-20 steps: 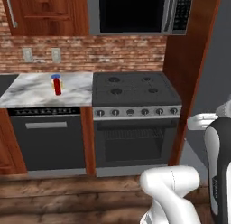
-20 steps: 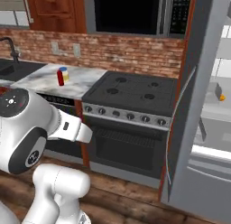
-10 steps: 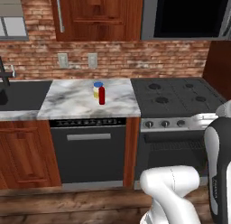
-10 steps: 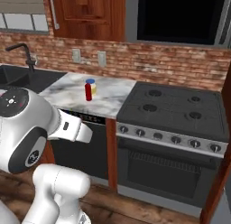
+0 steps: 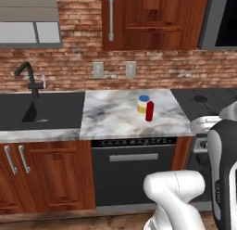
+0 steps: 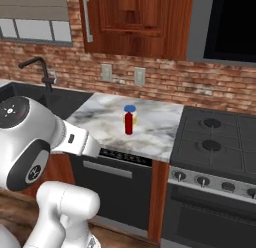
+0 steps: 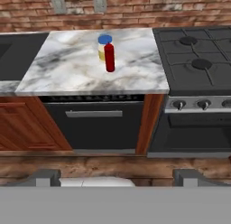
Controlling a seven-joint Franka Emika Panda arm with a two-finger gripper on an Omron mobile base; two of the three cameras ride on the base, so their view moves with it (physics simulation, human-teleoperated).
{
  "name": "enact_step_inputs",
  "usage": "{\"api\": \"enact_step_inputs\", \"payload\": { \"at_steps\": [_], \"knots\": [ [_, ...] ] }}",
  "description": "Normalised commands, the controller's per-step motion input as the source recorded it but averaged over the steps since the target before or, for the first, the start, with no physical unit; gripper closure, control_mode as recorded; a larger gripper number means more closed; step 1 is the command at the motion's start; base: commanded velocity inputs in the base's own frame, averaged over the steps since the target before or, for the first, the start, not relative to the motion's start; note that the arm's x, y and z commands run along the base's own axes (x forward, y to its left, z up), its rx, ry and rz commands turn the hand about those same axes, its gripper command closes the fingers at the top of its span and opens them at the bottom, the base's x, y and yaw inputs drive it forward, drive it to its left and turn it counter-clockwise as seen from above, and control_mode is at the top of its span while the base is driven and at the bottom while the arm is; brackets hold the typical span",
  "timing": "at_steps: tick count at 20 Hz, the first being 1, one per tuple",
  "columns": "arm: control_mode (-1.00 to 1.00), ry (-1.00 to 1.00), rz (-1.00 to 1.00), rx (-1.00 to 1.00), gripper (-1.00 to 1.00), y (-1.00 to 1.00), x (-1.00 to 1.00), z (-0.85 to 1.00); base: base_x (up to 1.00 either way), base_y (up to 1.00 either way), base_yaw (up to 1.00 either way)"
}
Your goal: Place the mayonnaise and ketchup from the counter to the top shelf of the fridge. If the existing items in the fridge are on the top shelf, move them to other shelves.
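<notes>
ketchup (image 5: pixel 149 111) and mayonnaise (image 5: pixel 144 104) close together, on the counter (image 5: pixel 115 120), toward its right half, ketchup nearer | black sink (image 5: pixel 41 111) to the left, stove (image 6: pixel 215 142) right | gripper (image 7: pixel 116 178) well back from the counter, fingers spread wide, holding nothing

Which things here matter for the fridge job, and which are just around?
Job:
mayonnaise jar
ketchup bottle
marble counter they stand on

Just around:
black sink
black faucet
dishwasher
stove
wall outlets
</notes>
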Motion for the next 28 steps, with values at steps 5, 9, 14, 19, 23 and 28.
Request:
{"api": "enact_step_inputs", "payload": {
  "at_steps": [5, 9, 14, 19, 23, 28],
  "knots": [
    [1.00, 0.00, 0.00, 0.00, -1.00, 0.00, 0.00, 0.00, 0.64, 0.16, -0.03],
    [-1.00, 0.06, -0.04, 0.00, -1.00, 0.00, 0.70, -0.13, 0.00, 0.00, 0.00],
    [-1.00, 0.06, -0.02, 0.01, -1.00, 0.01, 0.77, -0.27, 0.00, 0.00, 0.00],
    [-1.00, 0.05, 0.00, 0.07, -1.00, 0.00, 0.76, -0.48, 0.00, 0.00, 0.00],
    [-1.00, 0.00, 0.00, 0.08, -1.00, 0.01, 0.69, -0.52, 0.00, 0.00, 0.00],
    [-1.00, 0.00, 0.00, 0.06, -1.00, 0.09, 0.77, -0.47, 0.00, 0.00, 0.00]
  ]
}}
